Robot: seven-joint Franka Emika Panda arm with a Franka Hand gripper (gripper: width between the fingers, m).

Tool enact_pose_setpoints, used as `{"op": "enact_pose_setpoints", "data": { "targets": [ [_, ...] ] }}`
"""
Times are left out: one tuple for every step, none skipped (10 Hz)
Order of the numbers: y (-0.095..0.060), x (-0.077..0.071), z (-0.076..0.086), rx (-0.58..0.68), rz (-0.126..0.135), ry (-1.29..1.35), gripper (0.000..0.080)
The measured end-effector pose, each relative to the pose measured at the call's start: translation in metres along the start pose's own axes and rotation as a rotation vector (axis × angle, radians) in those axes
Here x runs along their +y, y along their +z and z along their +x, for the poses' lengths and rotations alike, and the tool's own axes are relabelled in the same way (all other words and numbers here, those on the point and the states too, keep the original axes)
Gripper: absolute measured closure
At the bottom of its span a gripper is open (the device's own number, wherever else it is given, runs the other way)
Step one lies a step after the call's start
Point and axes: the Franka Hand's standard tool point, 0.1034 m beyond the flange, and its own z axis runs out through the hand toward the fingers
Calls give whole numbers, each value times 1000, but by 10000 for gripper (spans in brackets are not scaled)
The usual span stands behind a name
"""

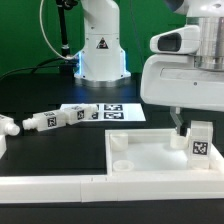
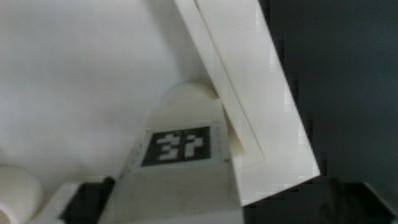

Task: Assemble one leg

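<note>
My gripper (image 1: pixel 193 128) is closing on a leg (image 1: pixel 201 142), a stubby white post with a marker tag on its side. The leg is upright at the corner of the large flat white square panel (image 1: pixel 150 158) on the exterior view's right. In the wrist view the leg (image 2: pixel 182 140) is between my dark fingers (image 2: pixel 89 200), its tag facing the camera, over the panel (image 2: pixel 89 70) close to its edge. Whether the leg's lower end touches the panel is hidden.
More loose legs (image 1: pixel 62 115) lie in a row at the exterior view's left, one further left (image 1: pixel 8 127). The marker board (image 1: pixel 118 112) lies behind the panel. A white rail (image 1: pixel 60 186) runs along the front. The robot's base (image 1: pixel 100 50) stands at the back.
</note>
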Motion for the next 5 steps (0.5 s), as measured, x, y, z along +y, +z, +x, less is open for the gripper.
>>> {"op": "enact_pose_setpoints", "data": {
  "targets": [
    [1,5,2,1,-7,1,380],
    [1,7,3,1,-9,36,514],
    [1,7,3,1,-9,146,514],
    [1,9,4,2,-9,248,514],
    [2,14,7,1,-12,332,514]
  ]
}}
